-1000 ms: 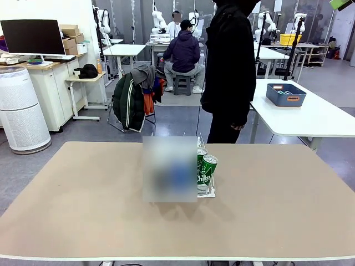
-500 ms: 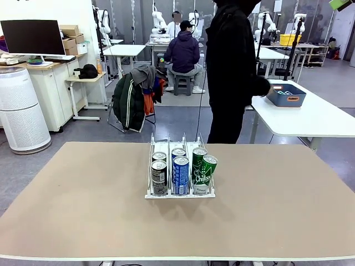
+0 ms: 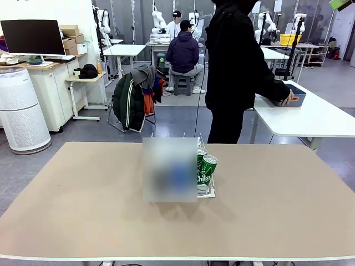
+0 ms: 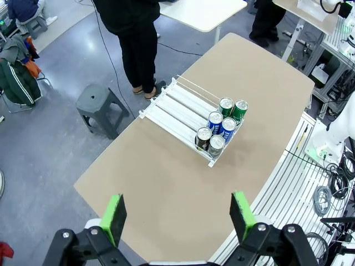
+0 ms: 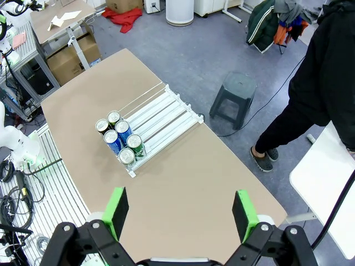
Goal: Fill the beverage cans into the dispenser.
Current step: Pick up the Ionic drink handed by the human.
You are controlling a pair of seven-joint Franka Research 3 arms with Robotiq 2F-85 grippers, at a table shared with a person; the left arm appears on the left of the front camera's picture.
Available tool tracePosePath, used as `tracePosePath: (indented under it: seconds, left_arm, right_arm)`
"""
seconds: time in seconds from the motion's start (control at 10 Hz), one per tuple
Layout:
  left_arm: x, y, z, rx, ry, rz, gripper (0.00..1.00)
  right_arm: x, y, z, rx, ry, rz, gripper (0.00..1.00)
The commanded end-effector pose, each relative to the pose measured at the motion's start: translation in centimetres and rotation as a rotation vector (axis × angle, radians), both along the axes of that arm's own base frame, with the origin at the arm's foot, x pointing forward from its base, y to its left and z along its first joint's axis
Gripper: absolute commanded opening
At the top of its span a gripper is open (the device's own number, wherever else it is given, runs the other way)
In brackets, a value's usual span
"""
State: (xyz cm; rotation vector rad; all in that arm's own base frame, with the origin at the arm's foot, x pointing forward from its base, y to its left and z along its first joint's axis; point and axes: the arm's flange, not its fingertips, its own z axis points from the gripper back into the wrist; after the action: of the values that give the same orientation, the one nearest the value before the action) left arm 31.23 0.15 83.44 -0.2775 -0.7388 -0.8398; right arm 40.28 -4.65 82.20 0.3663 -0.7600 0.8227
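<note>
Table (image 3: 83, 210): a tan rectangular top that spans the front view.

Person (image 3: 233, 72): stands at the far edge in dark clothing, turned to the right. One hand (image 3: 288, 100) rests on a blue bin (image 3: 277, 95) on the white side table (image 3: 316, 119) at far right.

Dispenser (image 4: 183, 108): a clear, white-framed three-lane rack at the middle of the table, its far end close to the far edge. The lanes run near to far.

Beverage cans (image 4: 222, 124): six, upright, grouped at the near end of the dispenser, two per lane and touching one another. The green pair (image 3: 207, 169) occupies the right lane, the blue pair (image 5: 117, 137) the middle lane and the dark pair (image 4: 209, 141) the left lane.

Left gripper (image 4: 177, 205): held high above the near left part of the table, well apart from the dispenser. The green-padded fingers are spread wide with nothing between them.

Right gripper (image 5: 181, 213): held high above the near right part of the table. The fingers are likewise spread wide and hold nothing.
</note>
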Motion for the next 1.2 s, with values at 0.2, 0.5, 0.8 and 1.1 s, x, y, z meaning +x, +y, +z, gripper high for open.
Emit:
tracePosePath:
  seconds: [0.2, 0.5, 0.8, 1.1]
  left_arm:
    - [-0.03, 0.00, 0.04, -0.004, -0.001, -0.006, 1.00]
    - [-0.03, 0.00, 0.04, -0.004, -0.001, -0.006, 1.00]
    - [-0.03, 0.00, 0.04, -0.004, -0.001, -0.006, 1.00]
    - [-0.03, 0.00, 0.04, -0.004, -0.001, -0.006, 1.00]
  right_arm:
    - [-0.03, -0.01, -0.06, 0.003, 0.001, 0.001, 1.00]
    - [-0.03, -0.01, -0.06, 0.003, 0.001, 0.001, 1.00]
    - [-0.03, -0.01, -0.06, 0.003, 0.001, 0.001, 1.00]
    - [-0.03, -0.01, -0.06, 0.003, 0.001, 0.001, 1.00]
